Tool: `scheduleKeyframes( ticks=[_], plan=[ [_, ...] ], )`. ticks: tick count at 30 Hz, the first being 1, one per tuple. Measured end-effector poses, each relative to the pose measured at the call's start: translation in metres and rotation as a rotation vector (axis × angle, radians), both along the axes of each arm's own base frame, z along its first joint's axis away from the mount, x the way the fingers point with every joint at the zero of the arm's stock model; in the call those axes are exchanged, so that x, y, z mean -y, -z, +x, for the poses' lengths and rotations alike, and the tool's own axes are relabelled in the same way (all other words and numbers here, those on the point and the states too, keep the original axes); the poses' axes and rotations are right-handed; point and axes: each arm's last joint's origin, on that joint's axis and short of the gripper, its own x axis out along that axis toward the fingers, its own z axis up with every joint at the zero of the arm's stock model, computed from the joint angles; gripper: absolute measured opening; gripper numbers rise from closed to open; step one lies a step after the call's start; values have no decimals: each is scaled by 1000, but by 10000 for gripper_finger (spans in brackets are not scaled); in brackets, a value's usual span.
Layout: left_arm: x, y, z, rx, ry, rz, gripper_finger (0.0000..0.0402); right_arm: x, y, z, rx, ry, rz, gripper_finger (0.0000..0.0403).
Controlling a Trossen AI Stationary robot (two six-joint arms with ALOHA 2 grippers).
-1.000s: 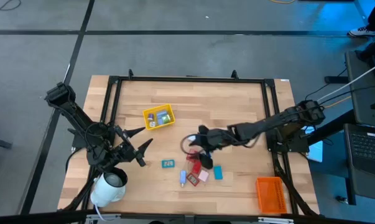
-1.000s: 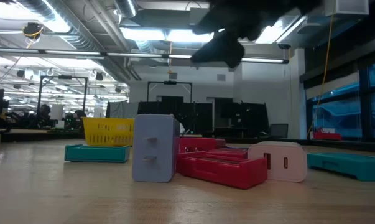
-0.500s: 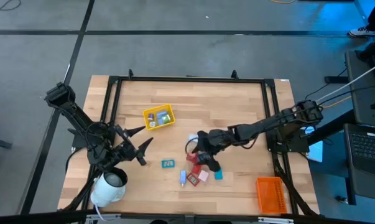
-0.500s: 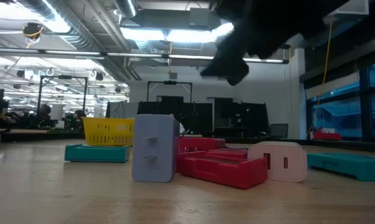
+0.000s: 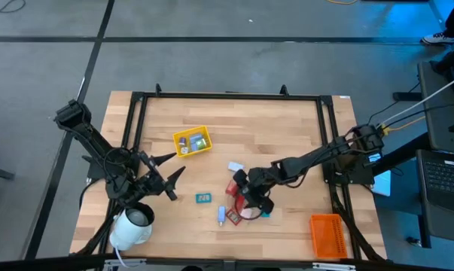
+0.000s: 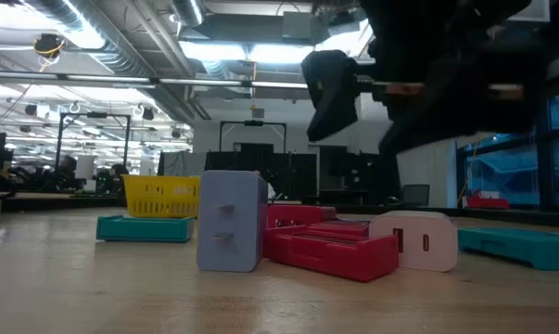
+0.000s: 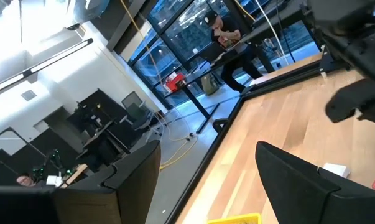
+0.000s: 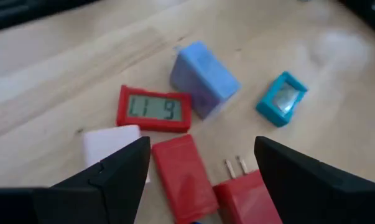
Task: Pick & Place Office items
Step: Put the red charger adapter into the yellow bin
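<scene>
The right end effector [image 5: 251, 202] is held wide open and empty just above a tight cluster of small office items on the wooden surface [image 5: 287, 120], presumably so one can be straddled. Directly beneath its fingers lie a red plastic block [image 8: 184, 171], a red display piece [image 8: 154, 109] and a light blue cube [image 8: 204, 78]. The left end effector [image 5: 166, 181], also spread open, waits well apart.

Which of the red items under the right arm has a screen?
The flat red clock, its grey display reading digits; the other red pieces beside it are plain or pronged.
</scene>
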Motion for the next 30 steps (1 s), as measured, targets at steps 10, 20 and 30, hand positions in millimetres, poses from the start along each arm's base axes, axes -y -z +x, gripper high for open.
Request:
scheduleKeyframes(
  ticks=[10,20,30],
  plan=[
    [-1,0,1,1,-5,-2,261,0,-47,38,34,281,-137,295],
    [1,0,-1,2,5,-2,261,-5,-45,50,-403,226,34,295],
    [-1,0,1,-1,-7,1,261,-14,-28,62,-602,238,-77,295]
  ],
)
